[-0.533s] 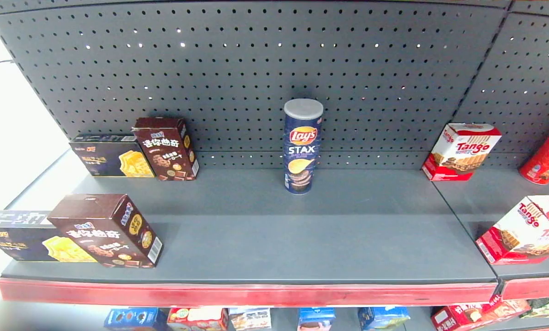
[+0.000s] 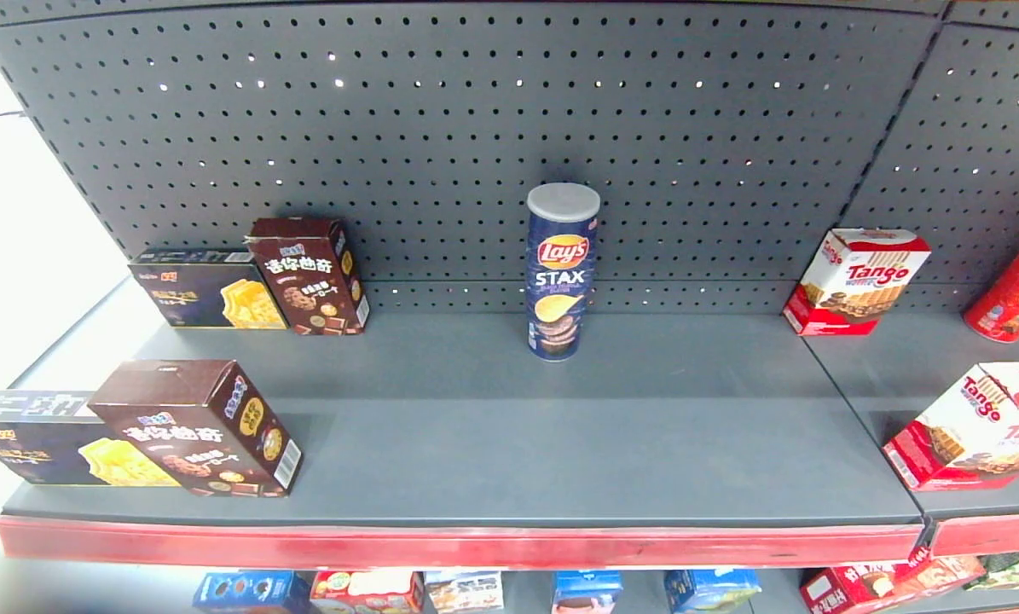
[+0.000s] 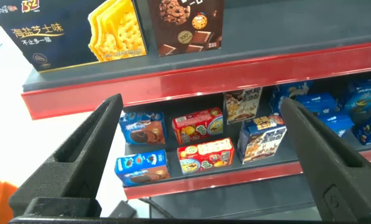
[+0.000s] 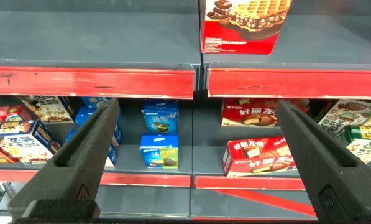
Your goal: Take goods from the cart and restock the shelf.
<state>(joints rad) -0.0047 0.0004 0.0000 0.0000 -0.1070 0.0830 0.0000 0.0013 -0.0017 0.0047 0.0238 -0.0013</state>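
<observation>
A grey shelf [image 2: 509, 443] with a red front strip stands before me. On it a dark blue chip can [image 2: 560, 271] stands upright at the back middle. Brown cookie boxes [image 2: 198, 426] and black-and-yellow boxes [image 2: 44, 439] sit at the left, front and back rows. Red-and-white wafer boxes [image 2: 857, 280] sit at the right. My left gripper [image 3: 201, 134] is open and empty, facing the shelf's red edge [image 3: 204, 78] and the lower shelf. My right gripper [image 4: 197, 134] is open and empty too, facing the red shelf edges [image 4: 92, 82] lower down.
A pegboard back wall [image 2: 475, 128] rises behind the shelf. A red can [image 2: 1016, 294] stands at the far right. The lower shelf holds blue and red snack boxes [image 3: 197, 140], also small blue boxes [image 4: 160, 140] and red boxes [image 4: 260, 155].
</observation>
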